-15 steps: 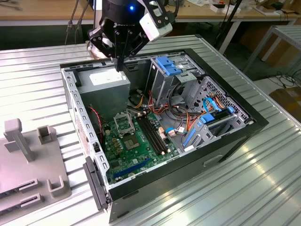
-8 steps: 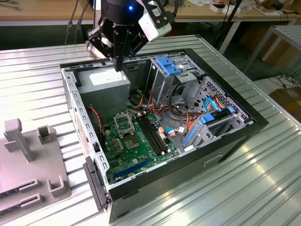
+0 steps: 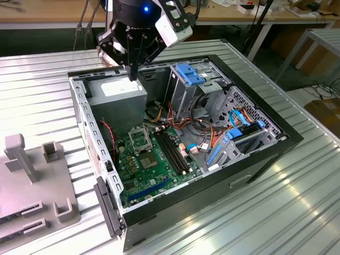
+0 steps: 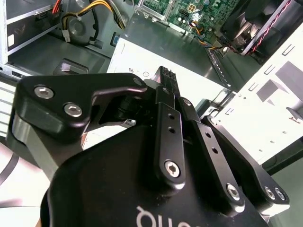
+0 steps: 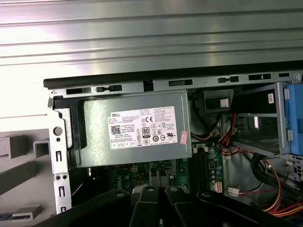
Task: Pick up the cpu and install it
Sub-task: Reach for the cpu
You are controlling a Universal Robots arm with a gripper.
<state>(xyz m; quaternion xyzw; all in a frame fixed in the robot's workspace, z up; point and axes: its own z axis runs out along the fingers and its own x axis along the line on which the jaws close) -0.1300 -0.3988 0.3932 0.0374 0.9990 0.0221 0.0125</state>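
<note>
— Where's the tool (image 3: 133, 73)?
— Above the grey power supply (image 3: 118, 98) inside the open computer case (image 3: 202, 196), its fingers pressed together.
— And the cpu (image 3: 150, 161)?
— Not to be seen on the green motherboard (image 3: 135, 178).

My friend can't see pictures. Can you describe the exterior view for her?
A black robot gripper hangs above the grey power supply in an open computer case on a ribbed metal table. A green motherboard lies inside too.
</note>
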